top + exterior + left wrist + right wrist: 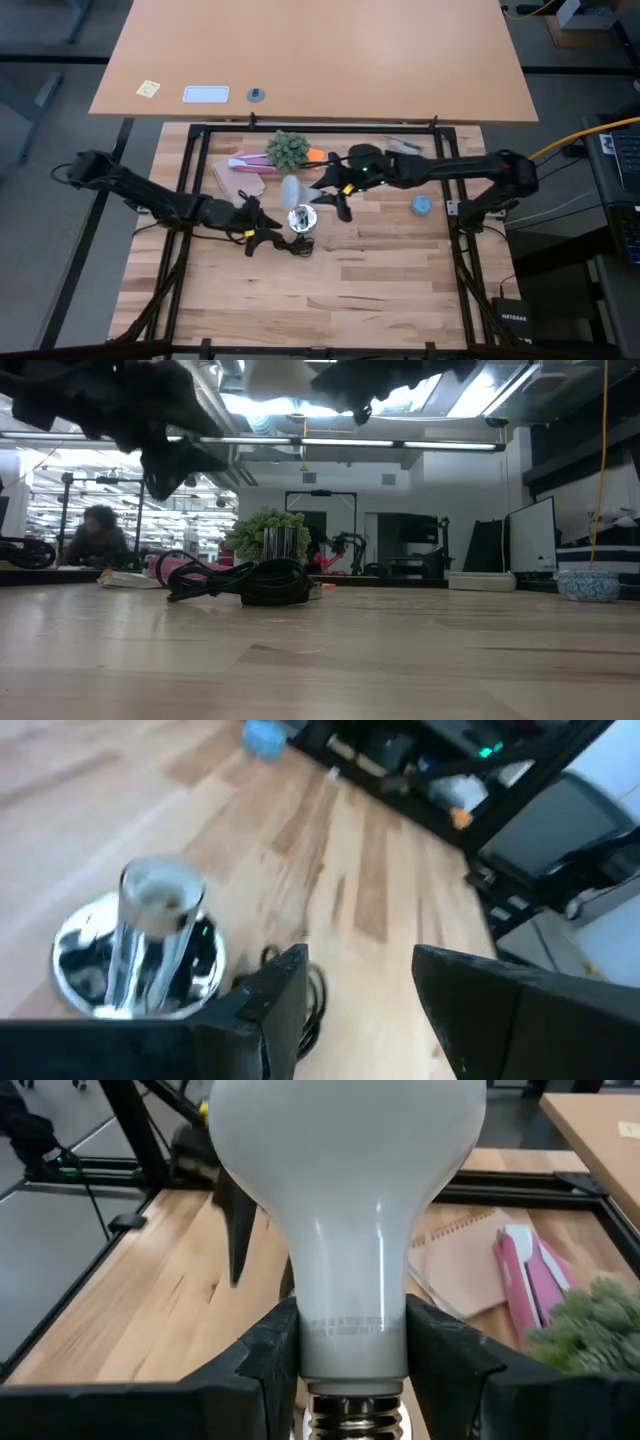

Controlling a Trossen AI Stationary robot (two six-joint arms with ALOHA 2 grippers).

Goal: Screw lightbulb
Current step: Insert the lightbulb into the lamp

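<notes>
Right gripper [345,1355] is clamping the lightbulb [345,1200] by its neck, one finger on either side, just above the grey screw base. In the high view the lightbulb [291,189] is hanging above and just behind the socket [301,219], not touching it. Left gripper [360,995] is sitting just beside the socket [140,950], fingers standing apart and gripping nothing. The socket's black cord [240,580] is lying coiled against it.

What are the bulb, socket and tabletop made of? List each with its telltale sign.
Bulb: frosted white glass or plastic, smooth sheen; grey threaded metal base.
Socket: likely polished metal, mirror-like reflections.
Tabletop: pale wood, visible grain and plank seams.
</notes>
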